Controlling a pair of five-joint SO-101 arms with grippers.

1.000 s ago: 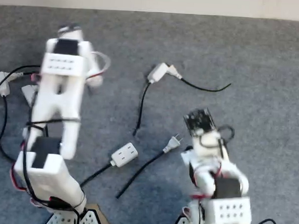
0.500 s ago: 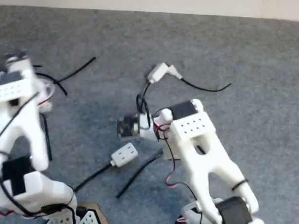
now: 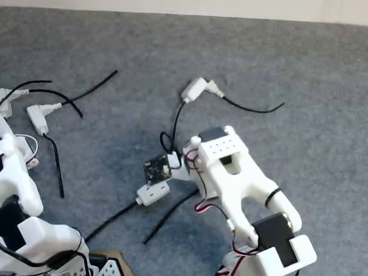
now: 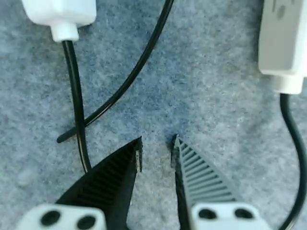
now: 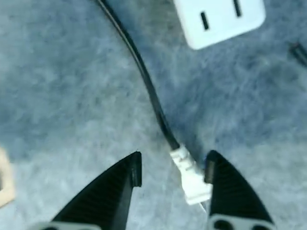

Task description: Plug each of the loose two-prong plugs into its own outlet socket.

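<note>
Straddling a small white two-prong plug [image 5: 192, 179] on the grey carpet [image 5: 57, 96], the right gripper [image 5: 173, 158] held its black fingers wide apart.
The plug lay between them, close to one finger, its long axis roughly along the fingers, with the prong end toward the wrist and the thin black cable [image 5: 144, 81] running off to the left of the white block socket [image 5: 218, 17], whose two slots faced up. The left gripper [image 4: 157, 143] hung low over the carpet, tips a narrow gap apart around nothing; beyond them lay a white plug body [image 4: 60, 14] and a pale white block [image 4: 283, 43], each trailing black cord. Farthest off, a white angled connector [image 3: 195, 88] lay slantwise.
</note>
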